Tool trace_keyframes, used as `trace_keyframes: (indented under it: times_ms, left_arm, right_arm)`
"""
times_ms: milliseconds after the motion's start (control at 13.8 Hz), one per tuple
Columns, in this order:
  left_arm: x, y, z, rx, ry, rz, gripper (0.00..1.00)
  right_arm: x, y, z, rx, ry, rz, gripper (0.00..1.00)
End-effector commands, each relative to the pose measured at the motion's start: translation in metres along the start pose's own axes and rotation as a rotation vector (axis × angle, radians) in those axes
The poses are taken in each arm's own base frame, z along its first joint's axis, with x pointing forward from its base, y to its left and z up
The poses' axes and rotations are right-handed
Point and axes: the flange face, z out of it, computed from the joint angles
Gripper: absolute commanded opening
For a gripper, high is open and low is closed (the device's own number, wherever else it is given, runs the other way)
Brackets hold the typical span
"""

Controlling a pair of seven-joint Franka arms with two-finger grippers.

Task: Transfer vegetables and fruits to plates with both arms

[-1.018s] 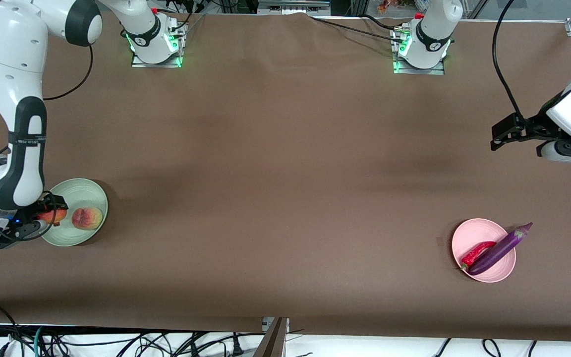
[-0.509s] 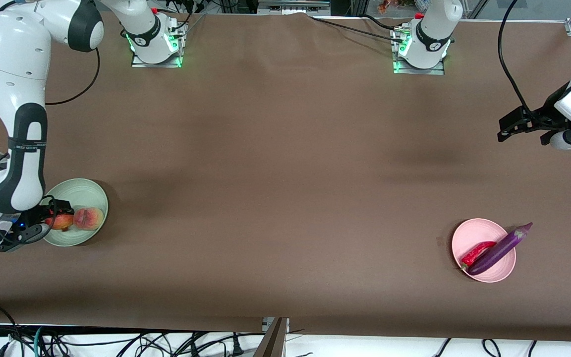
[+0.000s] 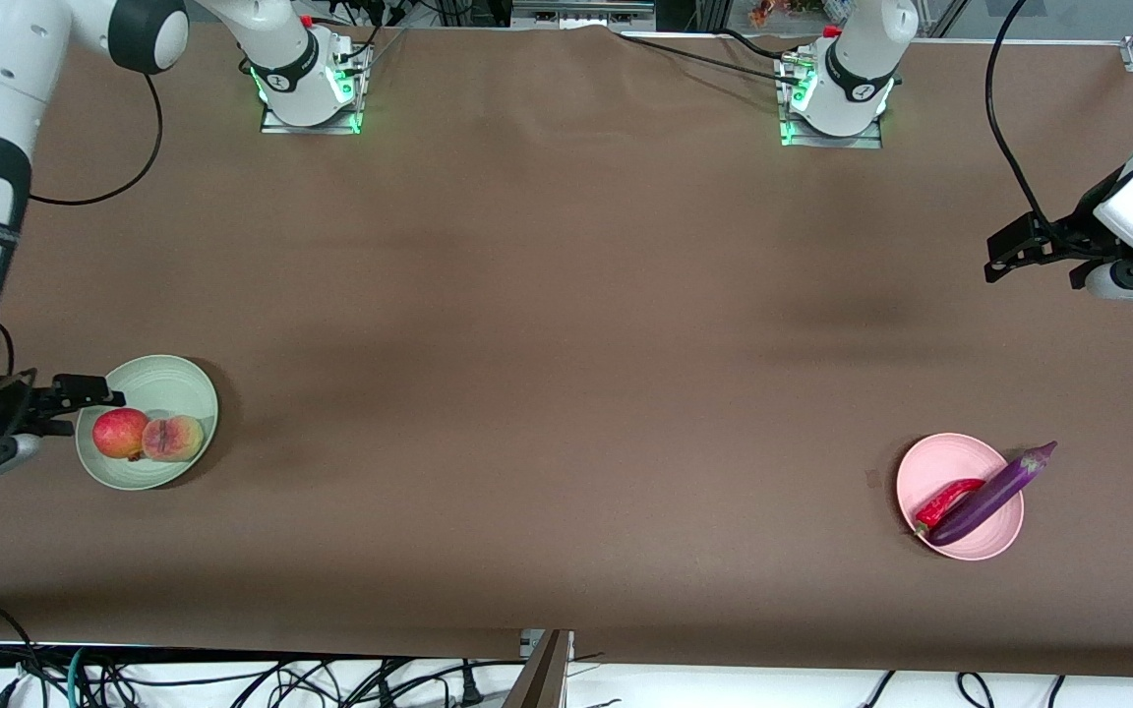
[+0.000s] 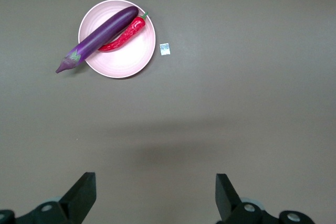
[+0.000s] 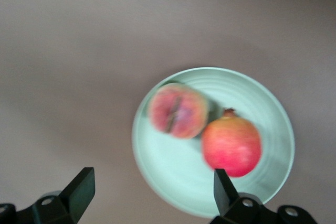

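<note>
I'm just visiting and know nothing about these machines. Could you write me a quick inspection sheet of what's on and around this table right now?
Surface: brown table cover, faintly creased.
Job's things: peach and red fruit touching on the green plate; chili pepper and eggplant on the pink plate, the eggplant's stem end overhanging the rim.
Clutter: small pale scrap beside the pink plate.
Grippers: right gripper open, empty, at the green plate's edge; left gripper open, empty, over bare table.
Cables: black leads on both arms; a tangle below the table's near edge.
Surroundings: two white, green-lit arm bases at the table's far edge, equipment beyond it.

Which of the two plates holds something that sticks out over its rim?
The pink plate: the purple eggplant reaches past its rim. On the green plate, both fruits sit fully inside.
</note>
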Motion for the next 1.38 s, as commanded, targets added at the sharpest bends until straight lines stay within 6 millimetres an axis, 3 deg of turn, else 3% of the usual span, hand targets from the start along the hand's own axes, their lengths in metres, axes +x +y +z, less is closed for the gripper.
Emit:
trace_keyframes:
  times_ms: [0,364,436,655,800,945,1164,1309]
  left_arm:
    - [-0.002,-0.001,-0.004,0.020,0.001,0.043,1.00]
    - [-0.002,-0.001,-0.004,0.020,0.001,0.041,1.00]
    - [-0.002,-0.001,-0.004,0.021,0.001,0.041,1.00]
    - [-0.002,-0.001,-0.003,0.020,-0.001,0.041,1.00]
    - [-0.002,-0.001,-0.003,0.020,-0.001,0.041,1.00]
    - [-0.002,-0.001,-0.004,0.020,0.001,0.041,1.00]
    - [-0.002,-0.001,-0.004,0.021,0.001,0.041,1.00]
    - [-0.002,-0.001,-0.004,0.021,0.001,0.041,1.00]
  right_arm:
    - [0.016,-0.056,-0.034,0.001,-0.046,0.098,1.00]
    - [0.042,-0.188,-0.080,-0.139,-0.076,0.301,1.00]
    - [0.036,-0.209,-0.084,-0.176,-0.097,0.344,1.00]
    - [-0.009,-0.265,-0.100,-0.220,-0.118,0.419,1.00]
    - [-0.030,-0.279,-0.110,-0.213,-0.114,0.400,1.00]
    - [-0.047,-0.275,-0.126,-0.218,-0.098,0.412,1.00]
    - [-0.083,-0.266,-0.180,-0.226,0.001,0.463,1.00]
    - [-0.093,-0.260,-0.184,-0.223,0.005,0.471,1.00]
